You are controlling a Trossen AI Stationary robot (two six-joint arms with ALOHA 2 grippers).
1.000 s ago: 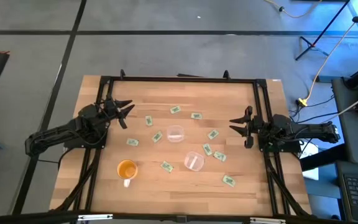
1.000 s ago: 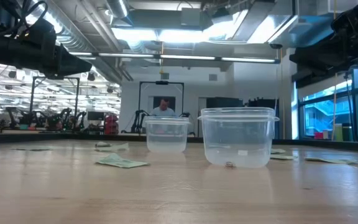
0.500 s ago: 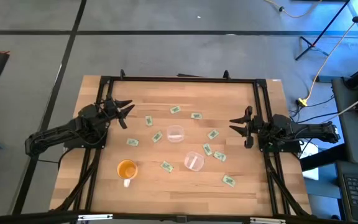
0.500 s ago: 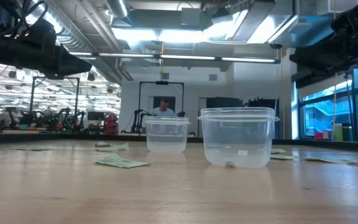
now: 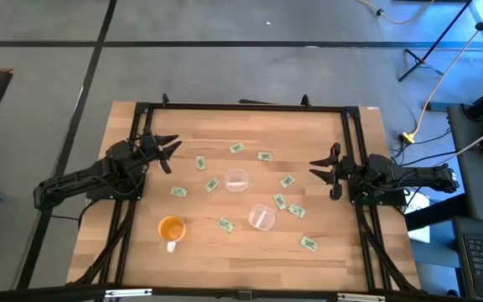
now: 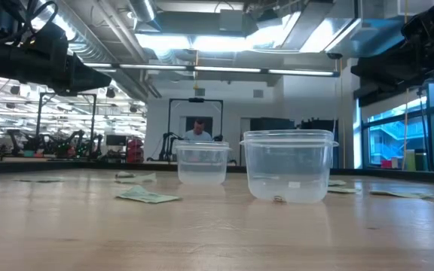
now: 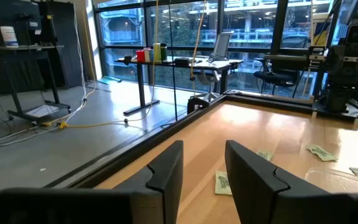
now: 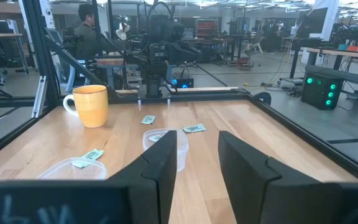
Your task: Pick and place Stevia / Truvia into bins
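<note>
Presently, sweetener packets (image 5: 212, 184) lie scattered around both clear cups (image 5: 237, 180), well apart from left gripper (image 5: 168, 148) and right gripper (image 5: 319, 172) (both open, empty).

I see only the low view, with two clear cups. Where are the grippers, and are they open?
Observer: The left gripper hovers at the left edge of the table, open and empty.
Operator: And the right one?
Observer: The right gripper hovers at the right edge, also open and empty.
Operator: How many packets lie outside the cups?
Observer: Ten packets, scattered around both cups.
</note>
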